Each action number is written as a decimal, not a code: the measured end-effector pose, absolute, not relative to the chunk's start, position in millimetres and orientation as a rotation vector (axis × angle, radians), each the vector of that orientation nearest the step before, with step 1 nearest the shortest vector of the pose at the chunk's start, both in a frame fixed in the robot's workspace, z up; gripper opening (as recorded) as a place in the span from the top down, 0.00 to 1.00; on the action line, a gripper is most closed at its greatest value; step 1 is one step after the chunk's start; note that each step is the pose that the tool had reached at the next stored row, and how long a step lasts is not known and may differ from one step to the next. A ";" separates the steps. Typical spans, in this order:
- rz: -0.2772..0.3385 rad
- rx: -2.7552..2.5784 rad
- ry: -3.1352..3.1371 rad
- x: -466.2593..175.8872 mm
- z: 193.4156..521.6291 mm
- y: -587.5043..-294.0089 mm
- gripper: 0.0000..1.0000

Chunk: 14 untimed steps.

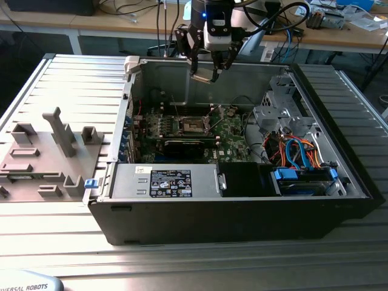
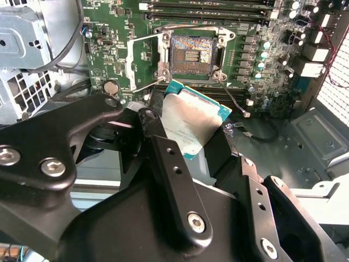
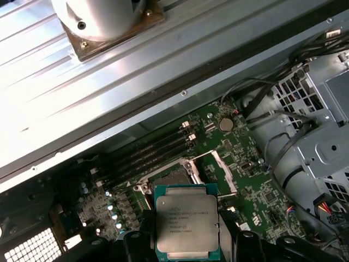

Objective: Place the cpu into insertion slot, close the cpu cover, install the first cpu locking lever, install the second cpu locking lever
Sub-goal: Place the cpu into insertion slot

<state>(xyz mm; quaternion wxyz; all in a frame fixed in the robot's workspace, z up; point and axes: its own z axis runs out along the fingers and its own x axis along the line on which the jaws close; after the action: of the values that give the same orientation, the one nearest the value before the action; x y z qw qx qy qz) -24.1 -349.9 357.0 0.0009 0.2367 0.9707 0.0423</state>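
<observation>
My gripper (image 1: 208, 68) hangs above the back wall of the open computer case (image 1: 339, 200), shut on the cpu (image 1: 204, 76). In both wrist views the cpu (image 2: 192, 121) (image 3: 187, 225) is a silver-topped square chip with a teal edge, pinched at two opposite edges by the black fingers (image 2: 163, 150). Below it on the green motherboard lies the insertion slot (image 2: 191, 53) (image 3: 170, 177) (image 1: 193, 125), dark and uncovered. The cpu cover (image 2: 140, 64) (image 3: 222, 170) is swung open beside the slot. Thin wire levers (image 2: 191, 26) stand raised around it.
Long memory slots (image 2: 212, 6) run beside the socket, and a long black card (image 1: 185, 145) lies in front of it. A drive cage (image 1: 280, 109), coloured cables (image 1: 297, 151) and the power supply (image 1: 176, 182) crowd the case. A grey fixture tray (image 1: 48, 154) sits at the exterior view's left.
</observation>
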 end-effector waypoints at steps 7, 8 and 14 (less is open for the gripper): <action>0.133 0.753 3.045 -24.1 357.0 -349.8 0.46; 0.133 0.754 3.045 -24.1 357.0 -349.9 0.46; 0.132 0.764 3.042 -24.1 357.0 -349.8 0.46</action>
<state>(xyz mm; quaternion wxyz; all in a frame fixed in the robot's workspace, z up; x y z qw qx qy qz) -24.1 -349.8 357.0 0.0012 0.2434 0.9690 0.0422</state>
